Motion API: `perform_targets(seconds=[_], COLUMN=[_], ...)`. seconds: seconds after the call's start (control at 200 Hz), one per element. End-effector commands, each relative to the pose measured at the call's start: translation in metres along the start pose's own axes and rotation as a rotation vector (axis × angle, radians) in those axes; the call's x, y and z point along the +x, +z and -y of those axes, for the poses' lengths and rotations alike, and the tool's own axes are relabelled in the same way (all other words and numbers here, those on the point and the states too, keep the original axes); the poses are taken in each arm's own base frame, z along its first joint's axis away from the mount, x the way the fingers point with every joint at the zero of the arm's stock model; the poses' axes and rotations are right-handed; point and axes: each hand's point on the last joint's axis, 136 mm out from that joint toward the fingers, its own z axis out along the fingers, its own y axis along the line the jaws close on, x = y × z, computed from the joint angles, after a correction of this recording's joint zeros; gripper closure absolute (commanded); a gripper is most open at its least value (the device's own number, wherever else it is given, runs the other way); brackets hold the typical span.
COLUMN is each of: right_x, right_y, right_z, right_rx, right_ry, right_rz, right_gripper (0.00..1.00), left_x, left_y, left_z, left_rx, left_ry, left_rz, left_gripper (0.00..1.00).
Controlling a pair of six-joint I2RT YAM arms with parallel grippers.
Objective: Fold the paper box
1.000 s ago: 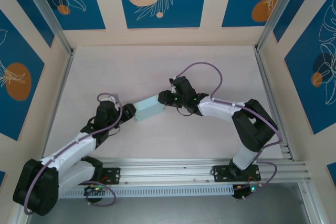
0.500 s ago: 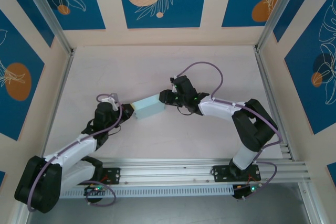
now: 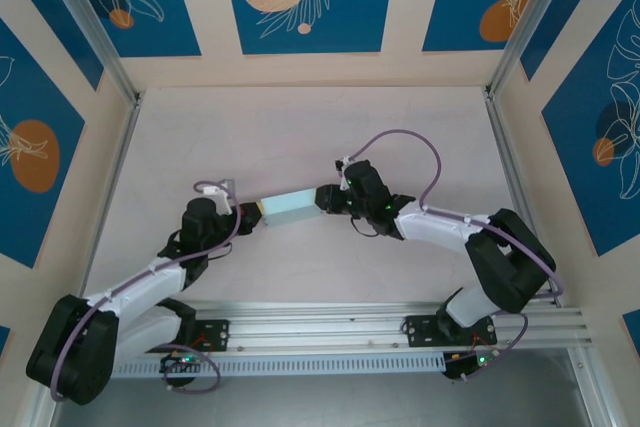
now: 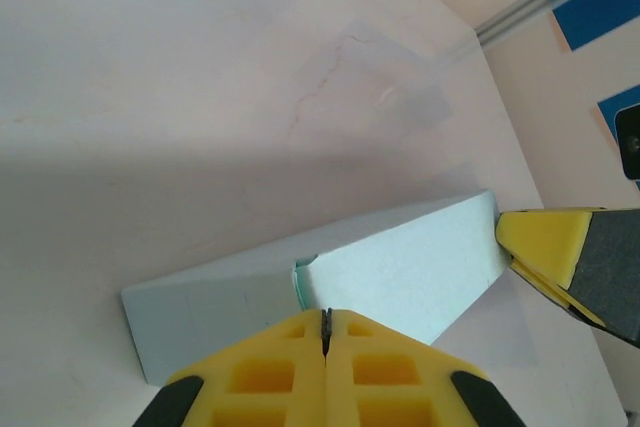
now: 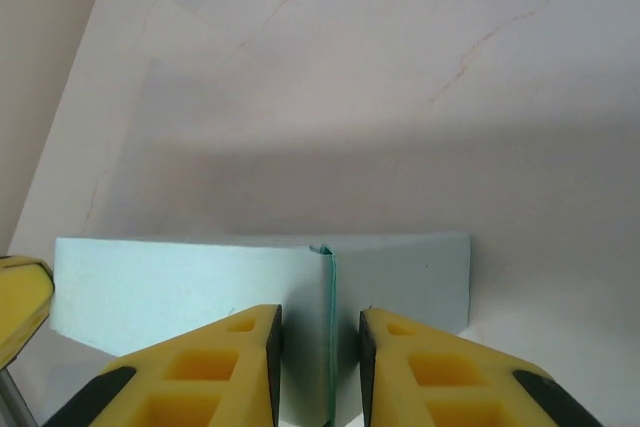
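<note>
My left gripper (image 4: 327, 319) is pinched tight at the left end of the paper box (image 3: 290, 207); I cannot tell if card is inside. My right gripper (image 5: 320, 322) holds the other end, fingers narrow. The box runs longways between them, equally near both.

The table (image 3: 300, 127) has a pale, marble-like top with thin brownish veins, and metal rails (image 3: 510, 177) run along its sides. A light-blue paper box (image 3: 290, 207) is near its middle; I cannot tell if it rests there
</note>
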Motion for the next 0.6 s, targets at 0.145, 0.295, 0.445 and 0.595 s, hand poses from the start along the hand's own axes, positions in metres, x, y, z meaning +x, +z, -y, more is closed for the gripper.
perform_targets(seconds=[0.145,0.295,0.445,0.595], right_x=[0.076,0.083,0.095,0.104], right_y=[-0.005,-0.01,-0.019,-0.027], right_z=[0.062,0.063,0.069,0.069], right_rx=[0.238,0.255,0.291,0.301], right_ry=[-0.025,-0.025,-0.015,-0.003], right_rz=[-0.197,-0.194,-0.21,-0.224], right_gripper=[0.73,0.73,0.73,0.73], left_x=[0.073,0.08,0.101,0.101], left_y=[-0.007,-0.01,-0.023,-0.032], left_z=[-0.037,-0.041,-0.058,-0.06], left_rx=[-0.115,-0.135,-0.197,-0.213], left_ry=[-0.034,-0.046,-0.089,-0.112], left_rz=[-0.223,-0.237,-0.288,-0.273], left_gripper=[0.94,0.94,0.94,0.91])
